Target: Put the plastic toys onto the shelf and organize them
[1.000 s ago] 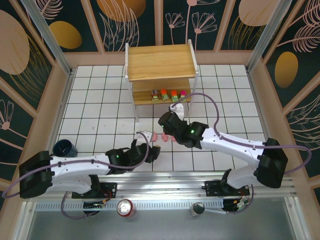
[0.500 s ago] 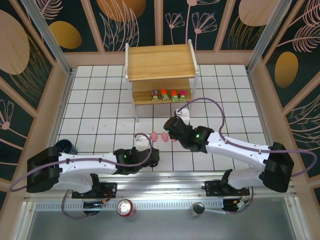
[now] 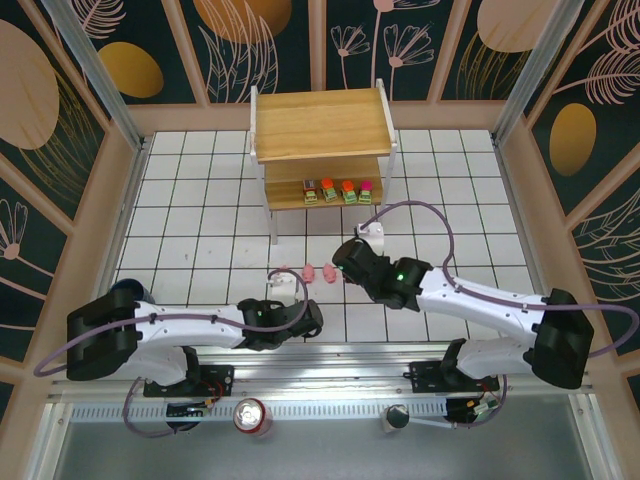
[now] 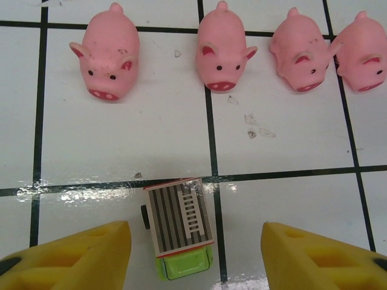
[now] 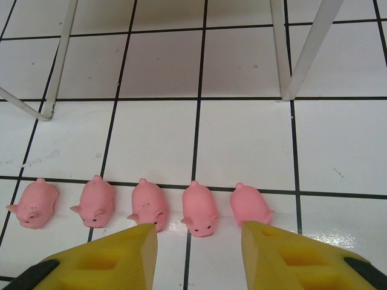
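Tiled table [image 3: 200,220], L end effector [image 4: 195,244] spread astride grey-top block [image 4: 178,217], R end effector [image 5: 198,241] spread by pigs [image 5: 201,214], mug [image 3: 125,291] prob. part-hidden

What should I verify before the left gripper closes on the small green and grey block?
1. Left gripper open: ok. Its fingers stand apart on both sides of the block and do not touch it.
2. Block centred between the fingers: not ok. It lies nearer one finger and is slightly turned.
3. Pigs clear of the grip: ok. They lie beyond the block, apart from it.
4. Free space on the shelf's lower board: ok. There is bare wood beside the four blocks there.
5. Right gripper open: ok.
6. Which pig the right gripper aims at: the second from the right.
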`<action>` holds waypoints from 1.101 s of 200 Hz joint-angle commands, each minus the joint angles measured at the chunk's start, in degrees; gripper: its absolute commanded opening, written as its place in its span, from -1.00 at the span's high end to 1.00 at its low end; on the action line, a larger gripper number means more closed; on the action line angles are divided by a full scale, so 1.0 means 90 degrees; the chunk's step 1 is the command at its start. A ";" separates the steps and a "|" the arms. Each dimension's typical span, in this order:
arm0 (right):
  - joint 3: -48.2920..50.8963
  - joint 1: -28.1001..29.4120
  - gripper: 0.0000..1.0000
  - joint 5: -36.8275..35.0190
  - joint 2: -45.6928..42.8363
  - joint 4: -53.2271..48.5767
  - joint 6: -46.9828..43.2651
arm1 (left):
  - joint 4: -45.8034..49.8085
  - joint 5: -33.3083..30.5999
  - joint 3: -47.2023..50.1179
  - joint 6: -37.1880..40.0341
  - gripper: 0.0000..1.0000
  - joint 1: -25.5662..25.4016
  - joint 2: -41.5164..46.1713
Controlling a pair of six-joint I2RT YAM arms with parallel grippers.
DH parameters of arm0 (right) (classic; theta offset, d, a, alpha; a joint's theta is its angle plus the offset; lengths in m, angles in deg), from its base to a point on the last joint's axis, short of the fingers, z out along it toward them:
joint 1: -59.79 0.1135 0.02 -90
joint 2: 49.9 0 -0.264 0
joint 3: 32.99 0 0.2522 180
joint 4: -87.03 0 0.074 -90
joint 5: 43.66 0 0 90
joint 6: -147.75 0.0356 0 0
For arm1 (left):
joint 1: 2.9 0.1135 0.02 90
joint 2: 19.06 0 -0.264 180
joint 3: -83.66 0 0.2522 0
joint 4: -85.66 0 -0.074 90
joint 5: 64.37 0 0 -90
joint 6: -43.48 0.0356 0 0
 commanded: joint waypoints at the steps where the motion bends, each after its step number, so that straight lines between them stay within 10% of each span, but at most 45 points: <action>1: 0.0140 0.0051 0.17 -0.0066 -0.0183 -0.0013 0.0187 | 0.0287 0.0066 -0.0185 -0.0291 -0.16 -0.0047 -0.0209; 220: 0.0377 0.0058 0.18 -0.0038 -0.0349 0.0152 0.0075 | 0.0616 0.0211 -0.0477 -0.0829 0.02 -0.0047 -0.1053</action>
